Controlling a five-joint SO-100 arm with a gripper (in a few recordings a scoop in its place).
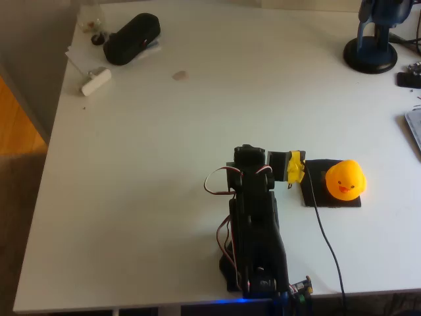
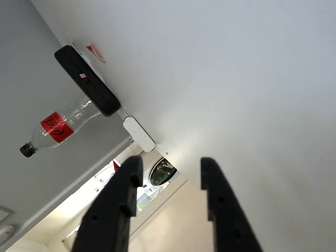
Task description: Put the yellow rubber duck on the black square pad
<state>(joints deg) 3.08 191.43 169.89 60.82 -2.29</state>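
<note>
Yellow rubber duck [image 1: 345,179] is seen resting on the black square pad [image 1: 316,191] at the lower right of the overhead view, just right of the folded black arm [image 1: 256,230]. In the wrist view the gripper [image 2: 170,181] is shown with its 2 fingers [image 2: 121,205] apart and nothing between them. Farther off, a black oblong case [image 1: 131,38] and a clear bottle [image 2: 60,126] are seen at the table's [image 1: 164,131] upper left.
</note>
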